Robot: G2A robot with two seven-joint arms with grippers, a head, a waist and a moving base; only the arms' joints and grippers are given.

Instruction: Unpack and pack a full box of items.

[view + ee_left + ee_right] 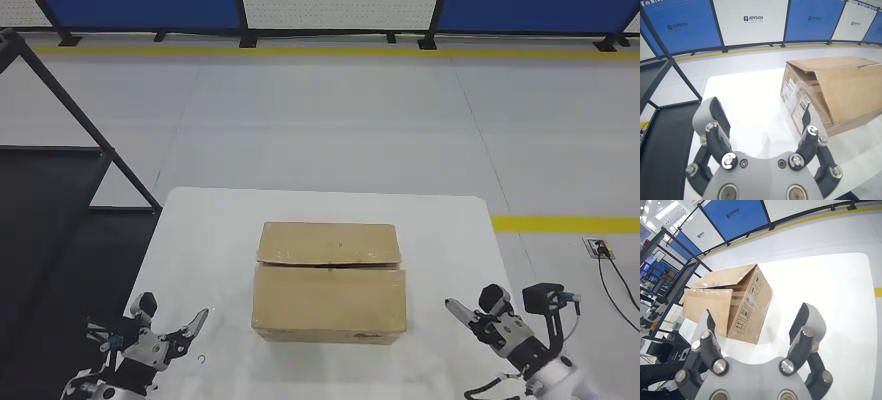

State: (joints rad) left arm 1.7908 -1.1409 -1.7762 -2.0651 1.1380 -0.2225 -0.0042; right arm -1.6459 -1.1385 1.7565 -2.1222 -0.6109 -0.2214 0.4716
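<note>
— Where is the box?

— The box sits near the middle of the white table, with a long side facing the robot.

— Is it open or shut?

— Somewhere between. The top flaps are folded over and meet along a seam that runs the length of the box. The near flap does not lie flush, though. Both wrist views show a gap at the box's ends, with inner layers of cardboard showing behind the flap. Scraps of clear tape cling along the flap edge. Printed labels sit on the left end wall and handling marks on the right one.

— What about the left gripper?

— The left gripper hangs over the near left part of the table. It is beside the box's left end and apart from it, with its fingers spread wide.

— And the right one?

— The right gripper hangs over the near right part of the table, off the box's right end and not touching it. Its fingers are wide apart as well.

— Anything else around?

— A black metal rack stands just beside the table's left side. A yellow line crosses the floor to the right. Blue and white panels line the far side of the room.
</note>
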